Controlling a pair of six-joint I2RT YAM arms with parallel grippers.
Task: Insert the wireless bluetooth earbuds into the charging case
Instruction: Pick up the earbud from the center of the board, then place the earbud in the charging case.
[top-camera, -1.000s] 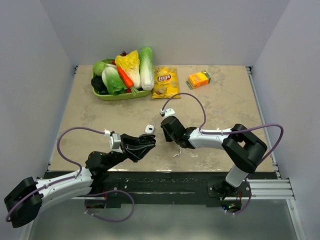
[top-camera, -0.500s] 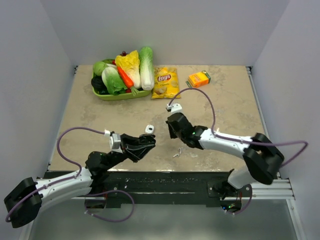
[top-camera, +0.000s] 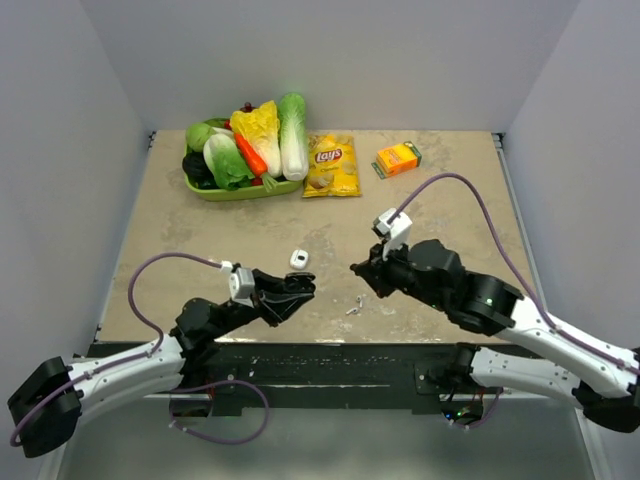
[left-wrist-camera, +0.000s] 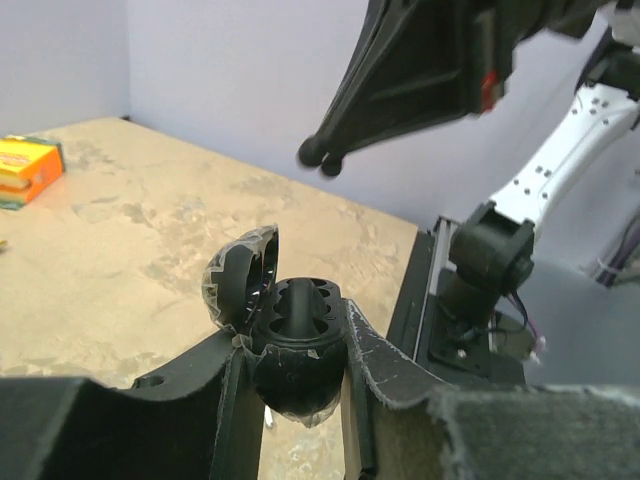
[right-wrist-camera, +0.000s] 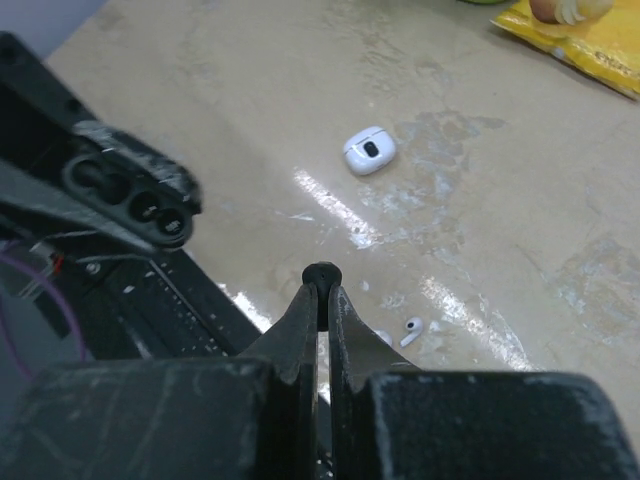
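The black charging case (left-wrist-camera: 297, 325) stands open between the fingers of my left gripper (left-wrist-camera: 298, 348), which is shut on it, lid (left-wrist-camera: 238, 276) tipped back to the left. In the top view this gripper (top-camera: 296, 289) hovers near the table's front edge. My right gripper (right-wrist-camera: 320, 296) is shut on one tiny black earbud (right-wrist-camera: 320, 273), pinched at the fingertips. It hangs above the table, right of the case (right-wrist-camera: 132, 203), with its tip (top-camera: 358, 270) pointing left. In the left wrist view the earbud (left-wrist-camera: 320, 158) shows above and behind the case. I see no second black earbud.
A small white case (top-camera: 299, 258) lies on the table beyond the left gripper. Two small white earbuds lie near the front edge between the arms. At the back stand a green tray of vegetables (top-camera: 215, 192), a chips bag (top-camera: 331, 166) and an orange box (top-camera: 397, 158).
The right gripper closed on the black earbud, lifted off the table and pulled back to the right. The left gripper with the case shifted slightly right.
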